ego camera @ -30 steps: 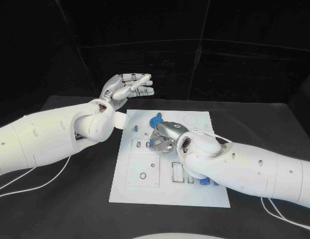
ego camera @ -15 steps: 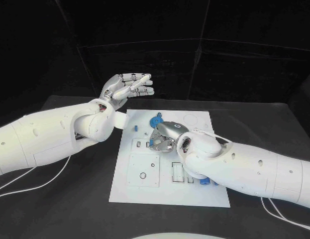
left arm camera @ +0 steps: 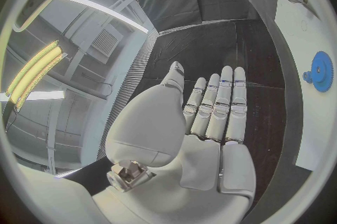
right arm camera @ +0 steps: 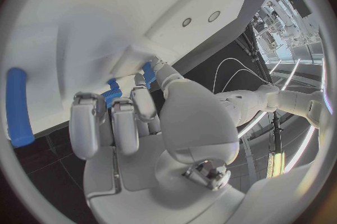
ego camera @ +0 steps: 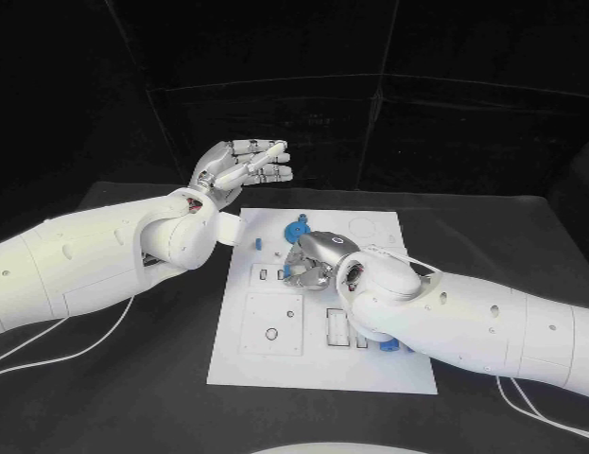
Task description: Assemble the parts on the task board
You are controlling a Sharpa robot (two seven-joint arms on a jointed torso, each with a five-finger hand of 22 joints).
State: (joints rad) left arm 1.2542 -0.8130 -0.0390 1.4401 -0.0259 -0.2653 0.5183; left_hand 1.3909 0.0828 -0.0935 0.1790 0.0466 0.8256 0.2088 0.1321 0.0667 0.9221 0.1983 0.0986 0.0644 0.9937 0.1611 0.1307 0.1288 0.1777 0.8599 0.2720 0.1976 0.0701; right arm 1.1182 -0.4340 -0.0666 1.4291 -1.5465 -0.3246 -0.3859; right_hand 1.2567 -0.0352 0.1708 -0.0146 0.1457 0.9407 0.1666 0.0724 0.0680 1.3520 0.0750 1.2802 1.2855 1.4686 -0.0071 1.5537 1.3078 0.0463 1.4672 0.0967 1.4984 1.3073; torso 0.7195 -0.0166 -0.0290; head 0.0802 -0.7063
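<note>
Raised above the table in the upper left of the head view, the left robot hand is held empty, fingers straight and close together. Lowered onto the middle of the task board, the right robot hand is curled, and a small blue part is pinched at its fingertips. A blue gear is seen on the board's upper part, and a blue peg lies at its edge.

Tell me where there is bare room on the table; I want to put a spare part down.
The black table lies bare left of the task board, under the left arm, with white cables crossing it. The board's near strip is also bare. It is crowded mid-board, where the right hand sits over blue parts, beside the blue gear.
</note>
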